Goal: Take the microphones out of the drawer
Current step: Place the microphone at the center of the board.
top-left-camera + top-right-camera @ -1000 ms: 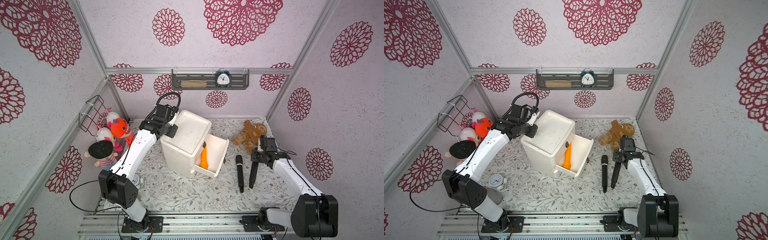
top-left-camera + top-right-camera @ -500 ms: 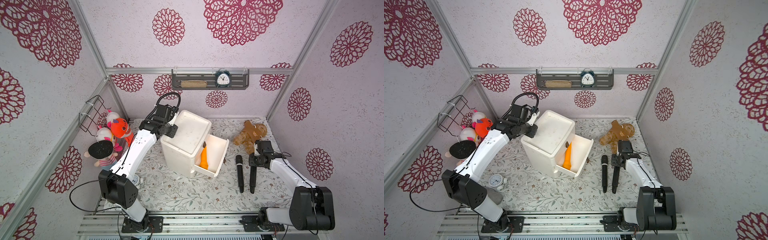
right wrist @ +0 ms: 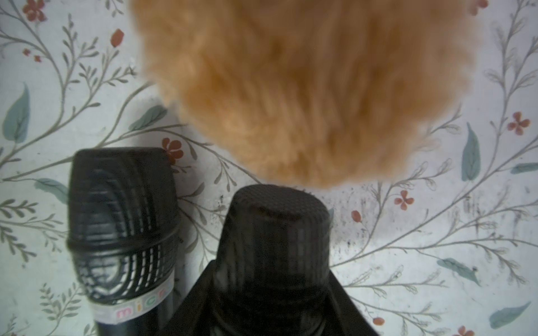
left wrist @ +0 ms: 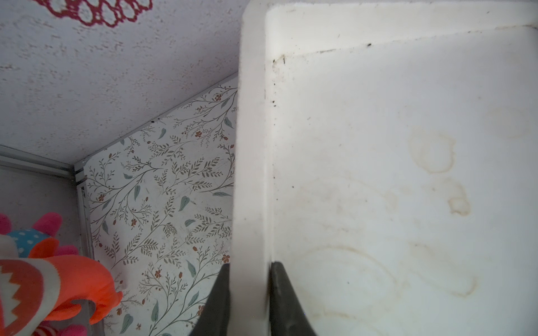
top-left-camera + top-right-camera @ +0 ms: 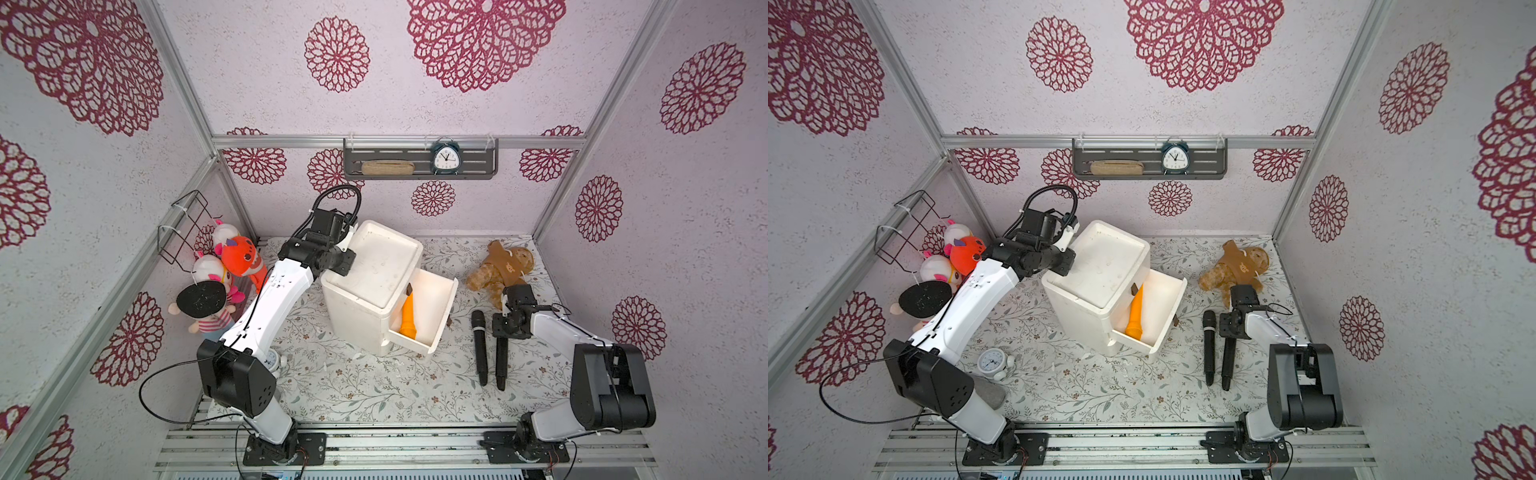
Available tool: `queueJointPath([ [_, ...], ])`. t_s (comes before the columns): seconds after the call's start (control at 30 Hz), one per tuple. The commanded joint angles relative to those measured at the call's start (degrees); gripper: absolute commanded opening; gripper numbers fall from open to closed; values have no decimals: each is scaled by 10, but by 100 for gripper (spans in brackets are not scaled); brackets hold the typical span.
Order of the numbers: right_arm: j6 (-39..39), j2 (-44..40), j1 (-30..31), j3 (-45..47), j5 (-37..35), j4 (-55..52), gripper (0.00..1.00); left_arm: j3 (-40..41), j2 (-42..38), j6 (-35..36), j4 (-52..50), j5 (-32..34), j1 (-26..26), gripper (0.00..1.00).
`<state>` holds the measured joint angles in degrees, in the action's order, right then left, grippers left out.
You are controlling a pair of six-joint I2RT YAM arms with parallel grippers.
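1. The drawer (image 5: 434,299) of the white cabinet (image 5: 382,266) stands pulled out. One orange cone-shaped item (image 5: 408,316) lies inside it.
2. The microphone (image 5: 501,361) is outside the drawer. It lies flat on the floral surface (image 5: 374,386) on the drawer's open side, in both top views. It is parallel to a second microphone (image 5: 480,345) and just beside it.
3. The heads of both microphones point toward a brown plush bear (image 5: 500,266), which lies near them.
4. The back-wall shelf (image 5: 473,164) carries an alarm clock (image 5: 445,158) and a tan oblong item (image 5: 387,167). Soft toys (image 5: 237,257) are piled against the side wall. A small white clock (image 5: 992,361) sits on the surface by the left arm's base.
5. The left arm reaches to the cabinet's top edge. The left hand (image 4: 249,293) is closed tight on the raised rim, one finger on each side.
6. The right arm is folded low. The right hand (image 3: 270,302) is down at the surface, clamped on the microphone just behind its head.
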<state>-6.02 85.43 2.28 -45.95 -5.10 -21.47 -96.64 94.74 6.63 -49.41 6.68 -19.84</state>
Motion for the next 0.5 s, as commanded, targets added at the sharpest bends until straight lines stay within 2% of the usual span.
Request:
queueJointPath([
  [0.0, 2, 9, -2, -4, -20, 6, 23, 17, 26, 18, -41, 45, -1, 1],
  [0.17, 1, 29, -1, -7, -27, 2, 36, 20, 26, 19, -41, 47, -1, 1],
  [0.27, 0, 36, -2, -6, -24, 2, 50, 20, 25, 19, -41, 47, -1, 1],
  [0.37, -2, 41, -2, -8, -23, -1, 60, 20, 25, 19, -41, 47, -1, 1],
  [0.47, -4, 44, -2, -9, -25, -3, 65, 21, 25, 19, -40, 47, 0, 1],
])
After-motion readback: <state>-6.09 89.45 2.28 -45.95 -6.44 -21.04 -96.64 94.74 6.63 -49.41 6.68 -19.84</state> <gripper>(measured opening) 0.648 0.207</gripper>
